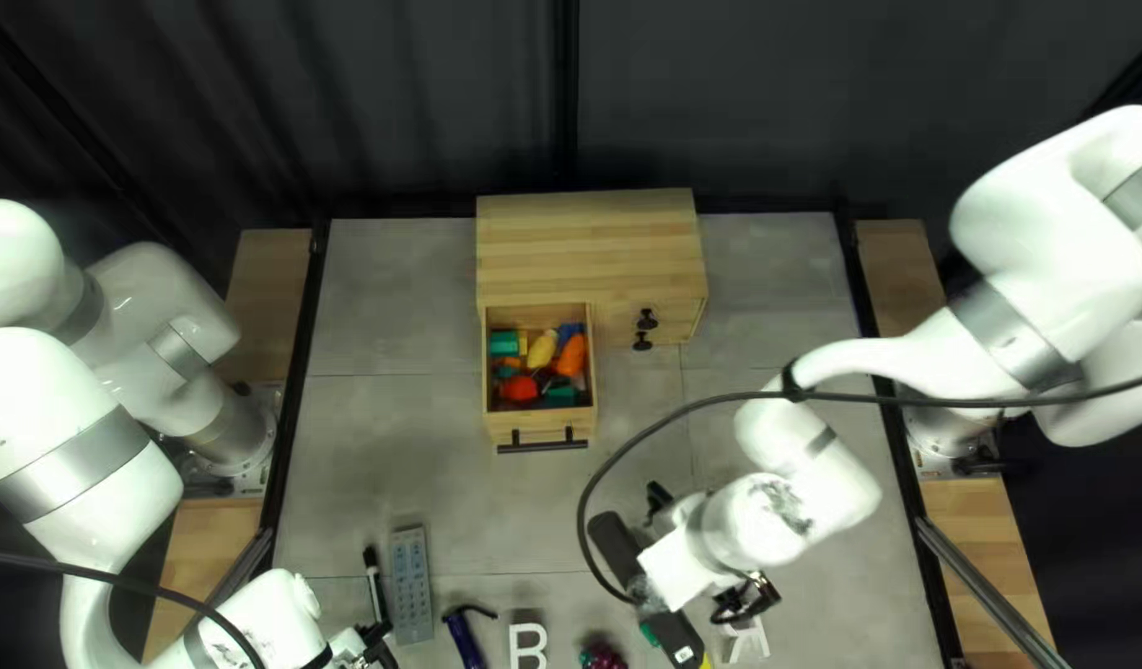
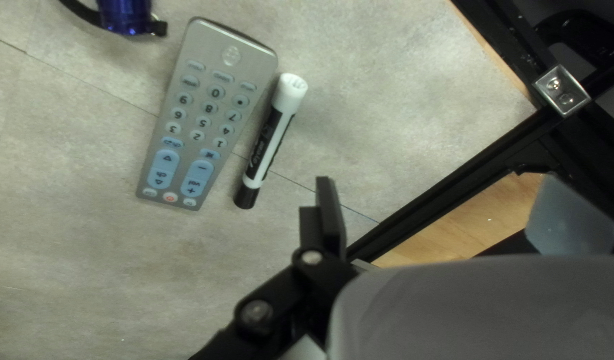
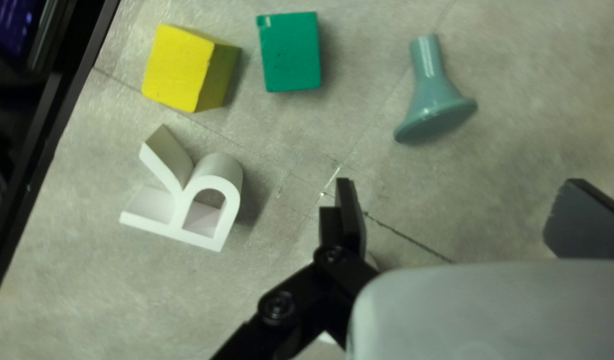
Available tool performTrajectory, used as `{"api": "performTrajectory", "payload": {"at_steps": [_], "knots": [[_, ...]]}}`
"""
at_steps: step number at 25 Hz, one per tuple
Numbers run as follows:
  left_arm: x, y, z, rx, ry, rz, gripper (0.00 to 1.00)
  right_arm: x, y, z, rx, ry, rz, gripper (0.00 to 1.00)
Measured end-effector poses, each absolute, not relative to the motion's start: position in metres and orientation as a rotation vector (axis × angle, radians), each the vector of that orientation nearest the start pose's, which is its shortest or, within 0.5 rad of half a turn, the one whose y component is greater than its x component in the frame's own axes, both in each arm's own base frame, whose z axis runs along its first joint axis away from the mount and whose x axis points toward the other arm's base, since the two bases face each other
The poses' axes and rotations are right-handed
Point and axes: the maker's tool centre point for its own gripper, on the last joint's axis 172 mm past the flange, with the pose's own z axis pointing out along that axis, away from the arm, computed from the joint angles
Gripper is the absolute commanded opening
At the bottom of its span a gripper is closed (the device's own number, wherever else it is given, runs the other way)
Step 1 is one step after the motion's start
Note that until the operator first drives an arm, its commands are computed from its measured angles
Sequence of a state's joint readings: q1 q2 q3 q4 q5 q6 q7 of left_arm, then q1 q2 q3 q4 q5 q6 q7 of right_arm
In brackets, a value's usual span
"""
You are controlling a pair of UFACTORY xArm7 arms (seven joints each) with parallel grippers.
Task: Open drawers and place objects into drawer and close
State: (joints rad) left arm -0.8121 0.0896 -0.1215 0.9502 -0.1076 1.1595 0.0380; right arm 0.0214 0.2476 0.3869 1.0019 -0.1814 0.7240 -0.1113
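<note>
1. While the drawer (image 1: 540,432) stands open with toys (image 1: 542,349) inside, loading seems in hand; closing remains.
2. Left wrist view: the left gripper (image 2: 447,197) is released, empty, beside the marker (image 2: 270,140) and remote (image 2: 210,113); next, probably straddle one.
3. Right wrist view: the right gripper (image 3: 457,197) is spread, empty; the green block (image 3: 290,53), yellow block (image 3: 183,67), white letter (image 3: 221,165) and teal piece (image 3: 435,100) lie ahead, needing alignment before descent.

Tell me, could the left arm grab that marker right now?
Probably yes: its gripper is open and the marker lies uncovered nearby, though the remote close beside it leaves little room there.
</note>
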Motion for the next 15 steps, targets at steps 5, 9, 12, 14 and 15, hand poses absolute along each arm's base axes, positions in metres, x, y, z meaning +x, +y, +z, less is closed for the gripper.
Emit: {"api": "performTrajectory", "payload": {"at_steps": [5, 9, 12, 14, 15], "knots": [[0.208, -0.323, 0.112, -2.752, 1.354, 0.484, 1.00, 0.470, 0.186, 0.069, -2.984, -1.004, -0.082, 1.00], [0.208, -0.323, 0.112, -2.752, 1.354, 0.484, 1.00, 0.476, 0.181, 0.065, -2.979, -1.016, -0.084, 1.00], [0.208, -0.323, 0.112, -2.752, 1.354, 0.484, 1.00, 0.483, 0.180, 0.061, -2.972, -1.033, -0.088, 1.00], [0.208, -0.323, 0.112, -2.752, 1.354, 0.484, 1.00, 0.487, 0.179, 0.056, -2.965, -1.046, -0.094, 1.00], [0.208, -0.323, 0.112, -2.752, 1.354, 0.484, 1.00, 0.489, 0.179, 0.055, -2.962, -1.050, -0.097, 1.00]]}}
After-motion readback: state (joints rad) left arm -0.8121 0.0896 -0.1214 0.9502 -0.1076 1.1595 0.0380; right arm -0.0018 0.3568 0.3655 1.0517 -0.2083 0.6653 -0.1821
